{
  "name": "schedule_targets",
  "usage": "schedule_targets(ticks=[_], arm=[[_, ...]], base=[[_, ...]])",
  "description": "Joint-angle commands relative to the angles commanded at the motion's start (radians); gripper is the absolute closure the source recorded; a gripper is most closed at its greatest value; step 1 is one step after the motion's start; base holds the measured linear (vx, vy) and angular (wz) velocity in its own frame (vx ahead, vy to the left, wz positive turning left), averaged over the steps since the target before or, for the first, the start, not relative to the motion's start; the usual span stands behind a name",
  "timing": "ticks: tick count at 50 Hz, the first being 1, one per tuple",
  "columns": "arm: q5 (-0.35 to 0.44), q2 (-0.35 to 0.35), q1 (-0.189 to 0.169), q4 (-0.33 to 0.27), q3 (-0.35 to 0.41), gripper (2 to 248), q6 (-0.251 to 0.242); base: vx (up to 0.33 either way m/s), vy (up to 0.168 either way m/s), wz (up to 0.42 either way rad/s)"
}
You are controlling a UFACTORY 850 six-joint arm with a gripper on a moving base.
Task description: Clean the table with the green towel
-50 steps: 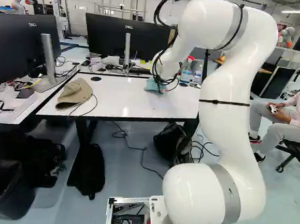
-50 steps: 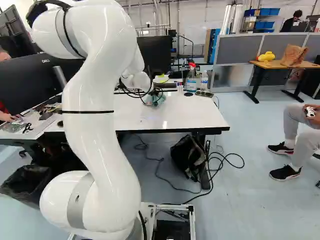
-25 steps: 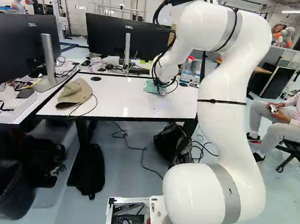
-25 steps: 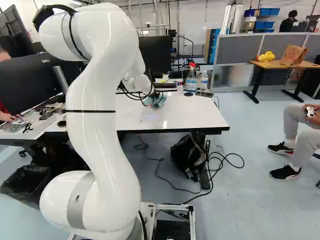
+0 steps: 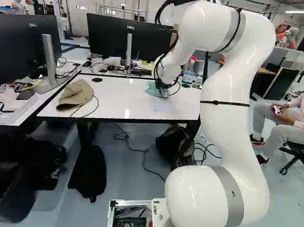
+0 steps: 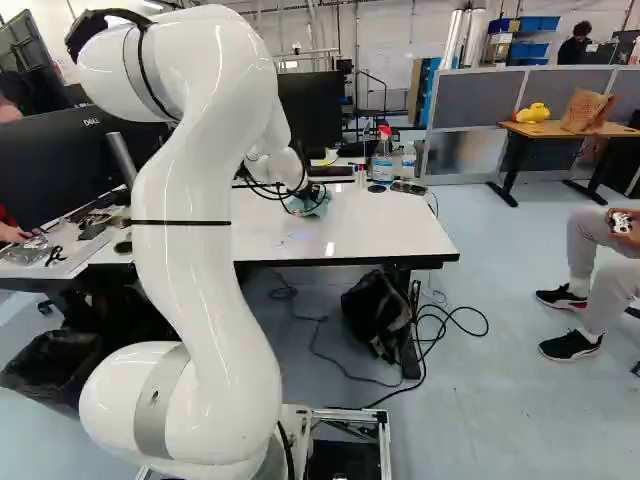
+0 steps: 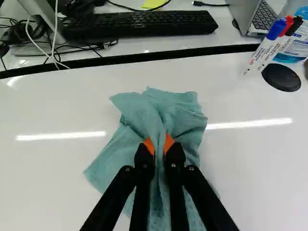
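You have the green towel [image 7: 137,113] on the far part of the white table [image 5: 116,104], right of the table's middle in the left base view. Its cloth spreads out around the grip, with a fold standing up in the centre. Your gripper [image 5: 164,84] points down at it, its two fingers narrow and pinching that fold from both sides, orange pads [image 7: 169,143] against the cloth. To the right of the towel, near the far edge, you can see a black disc [image 7: 281,77] with some markers [image 7: 275,41] close by, and the spray bottle [image 6: 382,165] and a clear bottle [image 6: 408,162] side by side. Over at the table's left end you have the tan cap [image 5: 76,93], with a thin black cable [image 5: 96,108] looping next to it. Beyond a dark gap, on the far desk, you see a black keyboard [image 7: 139,25], a yellow note [image 7: 153,4] and a laptop [image 7: 264,17] to the right. Below the table you have a black bag [image 5: 88,171] on the left and another backpack [image 6: 378,312] on the right, near loose cables [image 6: 440,330]
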Motion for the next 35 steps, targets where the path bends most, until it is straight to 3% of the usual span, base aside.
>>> schedule_targets(ticks=[17,35], arm=[[0.000,-0.006,-0.038,0.000,-0.008,209,0.000],[0.000,-0.054,-0.080,0.000,-0.073,209,0.000]], base=[[0.000,0.000,0.000],[0.000,0.000,0.000]])
